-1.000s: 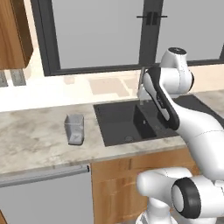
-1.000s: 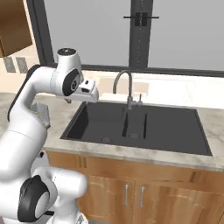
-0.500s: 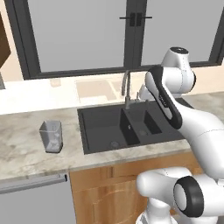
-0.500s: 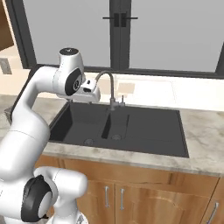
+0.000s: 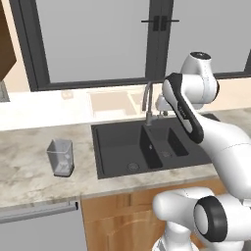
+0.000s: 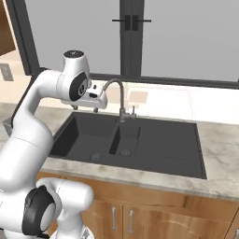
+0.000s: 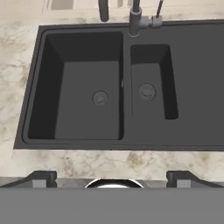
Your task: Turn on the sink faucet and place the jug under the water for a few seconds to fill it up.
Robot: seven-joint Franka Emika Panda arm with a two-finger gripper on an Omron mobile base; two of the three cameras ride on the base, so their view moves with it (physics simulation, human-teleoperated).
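The jug point(image 5: 61, 157), small and translucent grey, stands upright on the marble counter left of the sink point(image 5: 117, 142). The black sink point(image 6: 163, 144) has two compartments with round drains point(image 7: 100, 97). The grey gooseneck sink faucet point(image 5: 147, 103) rises at its back edge, its lever point(image 7: 157, 15) beside the base point(image 7: 134, 22). The water is out of view at the spout point(image 7: 103, 11). My gripper point(image 6: 86, 108) hangs open and empty above the left compartment, left of the sink faucet point(image 6: 120, 95), well apart from the jug. Its fingertips point(image 7: 43, 177) stand wide apart.
A large dark-framed window point(image 5: 98, 44) runs behind the counter point(image 5: 29, 171). Wooden cabinet fronts point(image 6: 154, 212) and a grey appliance front point(image 5: 39, 228) sit below the counter edge. A wall outlet point(image 6: 5, 72) is at far left.
Both base views have shifted sideways, so the base has driven; sink and jug sit differently in the picture. The arm keeps its pose and the gripper stays open.
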